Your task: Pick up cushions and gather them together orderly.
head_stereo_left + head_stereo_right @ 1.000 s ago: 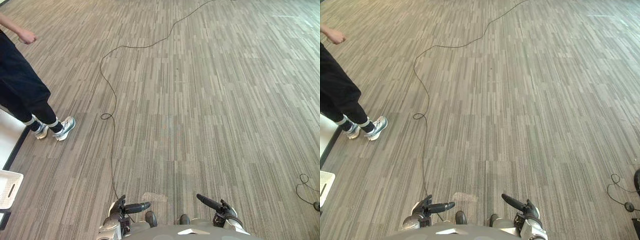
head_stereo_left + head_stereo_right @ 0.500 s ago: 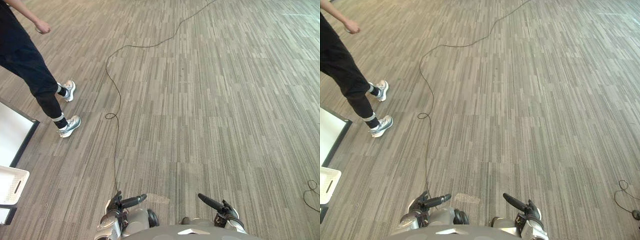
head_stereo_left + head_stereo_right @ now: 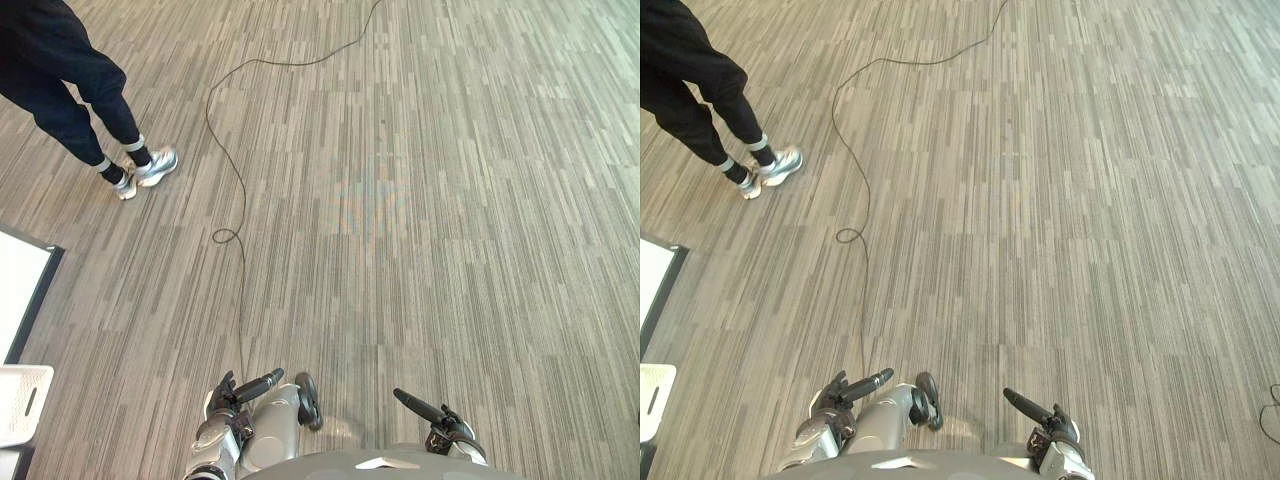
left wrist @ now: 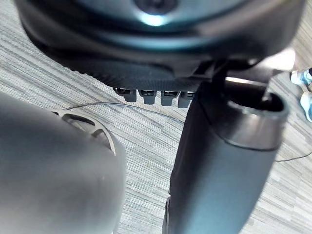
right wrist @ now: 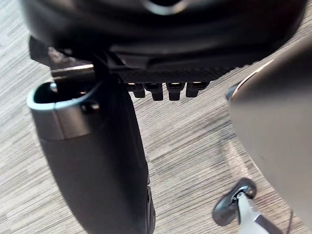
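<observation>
I am holding my left robot hand (image 3: pixel 247 388) and my right robot hand (image 3: pixel 422 408) low in front of me. Both are open, with fingers stretched straight and nothing in them. I am looking down at a floor (image 3: pixel 430 200) of grey-brown carpet laid in narrow strips. A person (image 3: pixel 70 80) in dark trousers and pale trainers is standing on it at my far left. A white crate (image 3: pixel 20 400) with a slot handle is sitting at my near left, just beside a white, dark-edged panel (image 3: pixel 18 290).
</observation>
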Controlling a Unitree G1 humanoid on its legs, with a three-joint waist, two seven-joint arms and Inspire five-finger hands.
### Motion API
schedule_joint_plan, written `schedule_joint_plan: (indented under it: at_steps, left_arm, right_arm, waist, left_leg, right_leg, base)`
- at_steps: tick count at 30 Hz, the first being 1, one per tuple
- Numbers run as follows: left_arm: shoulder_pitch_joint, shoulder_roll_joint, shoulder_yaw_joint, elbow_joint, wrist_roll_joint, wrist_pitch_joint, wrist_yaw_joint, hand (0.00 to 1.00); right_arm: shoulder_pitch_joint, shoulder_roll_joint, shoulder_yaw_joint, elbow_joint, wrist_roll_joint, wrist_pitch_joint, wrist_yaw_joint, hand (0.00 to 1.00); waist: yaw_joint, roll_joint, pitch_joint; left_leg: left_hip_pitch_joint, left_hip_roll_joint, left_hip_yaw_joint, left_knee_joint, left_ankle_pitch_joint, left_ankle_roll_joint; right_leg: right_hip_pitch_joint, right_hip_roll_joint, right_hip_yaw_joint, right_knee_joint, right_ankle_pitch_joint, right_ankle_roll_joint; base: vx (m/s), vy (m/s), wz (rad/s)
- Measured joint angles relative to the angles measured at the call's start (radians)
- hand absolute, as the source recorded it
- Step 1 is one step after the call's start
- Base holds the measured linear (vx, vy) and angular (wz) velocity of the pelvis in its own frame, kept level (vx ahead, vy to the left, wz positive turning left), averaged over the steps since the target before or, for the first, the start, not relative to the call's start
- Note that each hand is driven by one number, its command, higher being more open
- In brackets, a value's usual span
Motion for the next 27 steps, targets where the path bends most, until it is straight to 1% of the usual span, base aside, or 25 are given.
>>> schedule_joint_plan:
  at_steps: [1, 2, 3, 4, 5, 6, 7, 8, 9, 10, 11, 12, 13, 15, 16, 17, 18, 19, 20, 21, 22, 23, 24, 25, 27]
  left_arm:
    - [-0.004, -0.004, 0.000, 0.004, 0.000, 0.000, -0.002, 1.00]
    - [0.003, -0.007, -0.001, 0.009, 0.000, 0.000, -0.004, 1.00]
    - [0.003, -0.005, 0.000, 0.014, 0.002, 0.001, -0.010, 1.00]
    - [-0.004, -0.021, 0.004, 0.027, 0.004, 0.002, -0.012, 1.00]
    - [-0.004, -0.030, 0.020, 0.028, 0.005, 0.000, -0.013, 1.00]
    - [-0.006, -0.034, 0.037, 0.028, 0.005, 0.001, -0.014, 1.00]
    - [-0.005, -0.052, 0.081, 0.027, 0.006, 0.001, -0.011, 1.00]
    - [-0.002, -0.067, 0.111, 0.016, 0.006, 0.004, -0.012, 1.00]
    - [-0.002, -0.069, 0.118, 0.011, 0.006, 0.004, -0.015, 1.00]
    - [0.008, -0.077, 0.147, -0.037, 0.006, 0.001, -0.016, 1.00]
    - [0.013, -0.080, 0.168, -0.073, 0.006, -0.002, -0.012, 1.00]
    - [0.014, -0.079, 0.169, -0.086, 0.005, -0.004, -0.010, 1.00]
    - [0.019, -0.077, 0.168, -0.107, 0.004, -0.012, -0.010, 1.00]
    - [0.034, -0.077, 0.167, -0.142, 0.001, -0.026, -0.009, 1.00]
    - [0.033, -0.080, 0.166, -0.146, -0.002, -0.034, -0.010, 1.00]
    - [0.032, -0.082, 0.166, -0.148, -0.003, -0.038, -0.010, 1.00]
    - [0.027, -0.086, 0.166, -0.148, -0.003, -0.041, -0.009, 1.00]
    - [0.026, -0.082, 0.165, -0.146, -0.004, -0.040, -0.010, 1.00]
    - [0.025, -0.077, 0.163, -0.142, -0.004, -0.039, -0.010, 1.00]
    - [0.029, -0.072, 0.156, -0.125, -0.004, -0.035, -0.008, 1.00]
    - [0.032, -0.068, 0.159, -0.103, -0.016, -0.032, -0.008, 1.00]
    - [0.025, -0.059, 0.155, -0.091, -0.018, -0.030, -0.007, 1.00]
    - [0.017, -0.049, 0.149, -0.082, -0.016, -0.028, -0.007, 1.00]
    - [0.002, -0.037, 0.141, -0.070, -0.014, -0.023, -0.008, 1.00]
    - [0.002, -0.020, 0.132, -0.054, -0.014, -0.015, -0.009, 1.00]
  right_arm:
    - [-0.004, -0.004, 0.002, -0.002, 0.000, -0.003, 0.003, 1.00]
    - [0.001, -0.005, 0.003, 0.003, 0.000, 0.004, 0.002, 1.00]
    - [0.016, -0.003, 0.002, 0.009, 0.000, 0.006, 0.001, 1.00]
    - [0.018, -0.014, -0.016, 0.027, 0.006, 0.010, 0.006, 1.00]
    - [0.010, -0.022, -0.029, 0.026, 0.001, 0.010, 0.005, 1.00]
    - [0.006, -0.021, -0.031, 0.023, -0.001, 0.009, 0.005, 1.00]
    - [0.006, -0.013, -0.057, 0.013, 0.000, 0.019, 0.006, 1.00]
    - [0.021, -0.010, -0.063, -0.004, -0.001, 0.026, 0.003, 1.00]
    - [0.024, -0.010, -0.064, -0.009, -0.001, 0.027, 0.002, 1.00]
    - [0.041, -0.005, -0.054, -0.041, 0.000, 0.026, -0.003, 1.00]
    - [0.048, -0.004, -0.036, -0.052, 0.000, 0.024, -0.005, 1.00]
    - [0.049, -0.002, -0.032, -0.056, 0.000, 0.025, -0.006, 1.00]
    - [0.050, 0.001, -0.025, -0.060, 0.001, 0.025, -0.007, 1.00]
    - [0.051, 0.011, -0.017, -0.059, 0.002, 0.025, -0.008, 1.00]
    - [0.046, 0.012, -0.009, -0.057, 0.002, 0.025, -0.008, 1.00]
    - [0.045, 0.015, -0.003, -0.056, 0.002, 0.026, -0.009, 1.00]
    - [0.038, 0.021, -0.007, -0.051, 0.002, 0.026, -0.009, 1.00]
    - [0.033, 0.025, -0.008, -0.034, 0.001, 0.025, -0.009, 1.00]
    - [0.025, 0.031, -0.008, -0.022, 0.001, 0.025, -0.010, 1.00]
    - [0.016, 0.031, -0.007, -0.005, 0.000, 0.024, -0.014, 1.00]
    - [0.015, 0.031, -0.006, 0.004, 0.000, 0.025, -0.014, 1.00]
    - [0.017, 0.037, -0.007, 0.006, 0.000, 0.025, -0.018, 1.00]
    - [0.015, 0.044, -0.007, 0.009, 0.000, 0.025, -0.019, 1.00]
    - [0.020, 0.053, -0.008, 0.011, 0.000, 0.027, -0.018, 1.00]
    - [0.034, 0.064, -0.014, 0.010, 0.001, 0.027, -0.015, 1.00]
  waist:
    - [-0.018, 0.006, 0.007]
    - [-0.027, 0.001, 0.011]
    - [-0.031, -0.006, 0.013]
    - [-0.041, 0.024, 0.019]
    - [-0.039, 0.047, 0.021]
    - [-0.039, 0.048, 0.024]
    - [-0.038, 0.057, 0.027]
    - [-0.040, 0.068, 0.032]
    - [-0.040, 0.071, 0.033]
    - [-0.029, 0.076, 0.036]
    - [-0.022, 0.071, 0.039]
    - [-0.017, 0.066, 0.042]
    - [-0.008, 0.053, 0.046]
    - [0.003, 0.041, 0.035]
    - [0.013, 0.041, 0.035]
    - [0.020, 0.038, 0.033]
    - [0.034, 0.030, 0.035]
    - [0.041, 0.023, 0.037]
    - [0.043, 0.020, 0.038]
    - [0.047, 0.021, 0.037]
    - [0.057, 0.017, 0.035]
    - [0.060, 0.011, 0.026]
    - [0.056, -0.002, 0.020]
    - [0.046, -0.024, 0.009]
    - [0.046, -0.045, -0.003]
  left_leg:
    - [0.036, 0.010, -0.017, -0.034, 0.000, 0.000]
    - [0.070, 0.006, -0.027, -0.063, 0.001, -0.006]
    - [0.102, 0.002, -0.039, -0.075, -0.005, -0.041]
    - [0.137, 0.036, -0.059, -0.075, -0.014, -0.080]
    - [0.134, 0.061, -0.065, -0.045, 0.001, -0.107]
    - [0.130, 0.069, -0.071, -0.016, 0.011, -0.125]
    - [0.091, 0.113, -0.086, 0.146, 0.036, -0.162]
    - [0.005, 0.173, -0.126, 0.397, 0.088, -0.168]
    - [-0.024, 0.186, -0.140, 0.468, 0.116, -0.169]
    - [-0.174, 0.256, -0.176, 0.819, 0.159, -0.185]
    - [-0.248, 0.287, -0.161, 0.949, 0.149, -0.179]
    - [-0.268, 0.294, -0.150, 0.972, 0.143, -0.172]
    - [-0.307, 0.300, -0.127, 0.983, 0.132, -0.163]
    - [-0.395, 0.296, -0.052, 0.894, 0.090, -0.140]
    - [-0.429, 0.278, -0.022, 0.798, 0.067, -0.125]
    - [-0.448, 0.259, -0.004, 0.706, 0.062, -0.120]
    - [-0.474, 0.202, 0.006, 0.491, 0.067, -0.123]
    - [-0.477, 0.159, -0.010, 0.341, 0.092, -0.137]
    - [-0.480, 0.129, -0.024, 0.231, 0.124, -0.140]
    - [-0.490, 0.093, -0.068, 0.081, 0.222, -0.139]
    - [-0.485, 0.074, -0.087, 0.074, 0.313, -0.124]
    - [-0.482, 0.054, -0.098, 0.080, 0.356, -0.068]
    - [-0.486, 0.041, -0.094, 0.097, 0.326, -0.056]
    - [-0.506, 0.032, -0.083, 0.164, 0.277, -0.023]
    - [-0.476, 0.025, -0.060, 0.220, 0.201, -0.013]
  right_leg:
    - [-0.036, 0.053, 0.005, -0.191, 0.047, 0.016]
    - [-0.039, 0.088, 0.017, -0.379, 0.131, 0.023]
    - [-0.032, 0.103, 0.040, -0.450, 0.253, 0.001]
    - [-0.019, 0.128, 0.046, -0.409, 0.313, -0.078]
    - [-0.033, 0.140, 0.043, -0.351, 0.249, -0.085]
    - [-0.035, 0.140, 0.043, -0.322, 0.215, -0.089]
    - [-0.004, 0.153, 0.034, -0.284, 0.141, -0.093]
    - [0.060, 0.174, 0.022, -0.300, 0.103, -0.091]
    - [0.076, 0.180, 0.019, -0.307, 0.097, -0.092]
    - [0.176, 0.217, 0.019, -0.353, 0.067, -0.092]
    - [0.249, 0.234, 0.024, -0.391, 0.049, -0.098]
    - [0.278, 0.238, 0.029, -0.408, 0.038, -0.096]
    - [0.331, 0.241, 0.038, -0.442, 0.028, -0.096]
    - [0.432, 0.241, 0.061, -0.526, 0.018, -0.082]
    - [0.479, 0.235, 0.074, -0.559, 0.026, -0.060]
    - [0.505, 0.227, 0.085, -0.578, 0.020, -0.055]
    - [0.555, 0.209, 0.104, -0.616, 0.014, -0.042]
    - [0.581, 0.193, 0.115, -0.636, 0.008, -0.027]
    - [0.601, 0.183, 0.124, -0.651, 0.001, -0.015]
    - [0.638, 0.172, 0.152, -0.681, -0.015, 0.014]
    - [0.666, 0.157, 0.182, -0.693, -0.029, 0.038]
    - [0.673, 0.137, 0.201, -0.690, -0.036, 0.050]
    - [0.669, 0.118, 0.204, -0.682, -0.036, 0.051]
    - [0.626, 0.089, 0.233, -0.603, -0.034, 0.055]
    - [0.564, 0.056, 0.269, -0.394, -0.034, 0.061]
  base:
    - [0.65, -0.147, 0.57]
    - [0.54, -0.164, 0.67]
    - [0.58, -0.216, 0.66]
    - [0.62, -0.228, 0.34]
    - [0.64, -0.239, 0.14]
    - [0.73, -0.301, -0.07]
    - [0.69, -0.304, 0.13]
    - [0.66, -0.292, 0.17]
    - [0.51, -0.214, 0.09]
    - [0.47, -0.193, -0.04]
    - [0.46, -0.173, -0.08]
    - [0.44, -0.122, -0.09]
    - [0.42, -0.079, -0.14]
    - [0.41, -0.049, -0.22]
    - [0.36, -0.004, -0.26]
    - [0.57, 0.047, -0.36]
    - [0.49, 0.077, -0.39]
    - [0.50, 0.103, -0.40]
    - [0.43, 0.134, -0.50]
    - [0.57, 0.201, -0.71]
    - [0.73, 0.266, -0.79]
    - [0.74, 0.273, -0.50]
    - [0.73, 0.272, -0.16]
    - [0.71, 0.270, -0.10]
    - [0.52, 0.212, -0.36]
